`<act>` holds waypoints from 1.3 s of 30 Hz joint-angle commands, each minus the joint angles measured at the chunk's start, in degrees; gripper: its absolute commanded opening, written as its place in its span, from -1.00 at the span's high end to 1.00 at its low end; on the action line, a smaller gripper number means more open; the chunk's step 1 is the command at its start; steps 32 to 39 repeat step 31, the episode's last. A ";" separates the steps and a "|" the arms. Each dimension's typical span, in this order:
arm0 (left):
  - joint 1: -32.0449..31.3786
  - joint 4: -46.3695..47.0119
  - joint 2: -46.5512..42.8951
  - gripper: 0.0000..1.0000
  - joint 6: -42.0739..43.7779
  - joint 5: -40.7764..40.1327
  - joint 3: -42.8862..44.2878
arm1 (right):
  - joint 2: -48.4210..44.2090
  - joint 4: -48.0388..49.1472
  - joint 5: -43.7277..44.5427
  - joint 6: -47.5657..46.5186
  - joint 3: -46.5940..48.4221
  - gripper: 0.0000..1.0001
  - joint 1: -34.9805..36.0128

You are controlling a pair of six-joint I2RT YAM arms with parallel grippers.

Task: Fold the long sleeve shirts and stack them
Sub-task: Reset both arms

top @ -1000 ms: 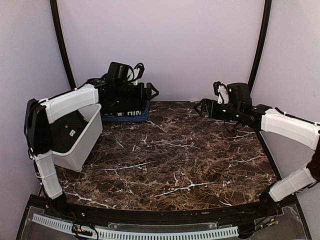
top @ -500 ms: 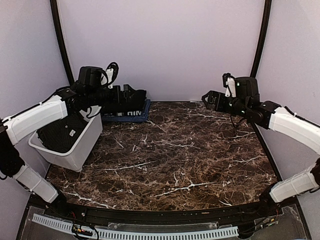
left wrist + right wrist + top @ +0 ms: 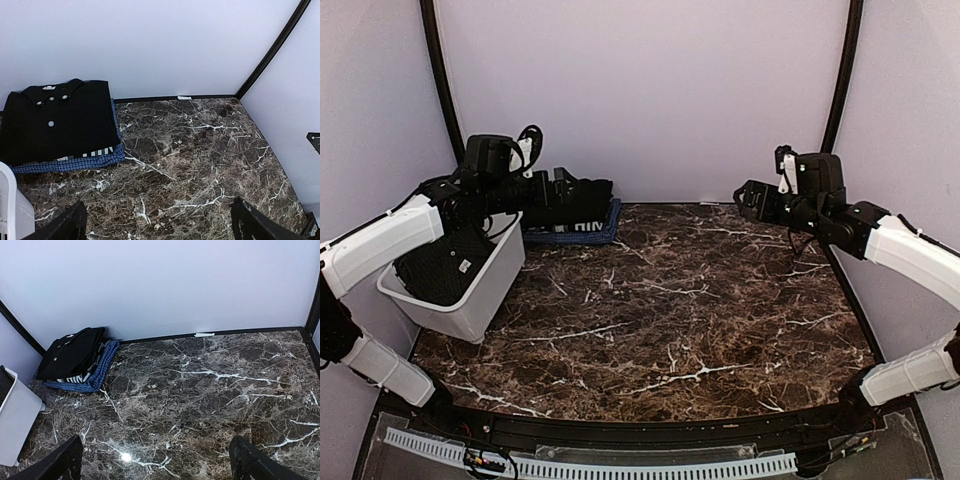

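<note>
Progress: three shirts are folded and stacked at the far left corner of the tabletop (image 3: pixel 670 320), against the back wall. The black shirt (image 3: pixel 55 120) lies on top, collar to the rear and buttons up. A black-and-white striped shirt lies beneath it, showing only a strip of striping, and the checked shirt lies at the bottom, showing only its blue edge along the front and right side. The stack looks square and settled.

Outstanding: the white bin (image 3: pixel 470 310) sits at the left edge, just beside the stack. It holds a dark garment (image 3: pixel 435 270) with a small white tag. I judge this to be at least one more shirt awaiting folding. How many lie in the bin cannot be told.

Grippers: the left gripper (image 3: pixel 157 220) hangs above the left part of the tabletop, near the stack, fingers spread wide and holding nothing. The right gripper (image 3: pixel 155 455) is raised over the far right of the tabletop, also spread and empty.

Change from the earlier frames: the left arm has drawn back from over the stack toward the bin side. The right arm has lifted and pulled slightly rightward. The stack and the bin have not shifted. The placement step appears finished.
</note>
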 commanded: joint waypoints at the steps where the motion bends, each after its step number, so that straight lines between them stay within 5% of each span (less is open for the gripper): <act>1: 0.67 -0.87 -1.59 -0.98 -1.07 2.16 -0.98 | -0.12 -0.86 2.60 0.80 1.08 -0.97 0.21; 39: 1.51 -2.15 -5.83 -0.98 0.45 3.14 -3.67 | -1.07 -4.48 3.89 3.76 1.98 -0.97 0.20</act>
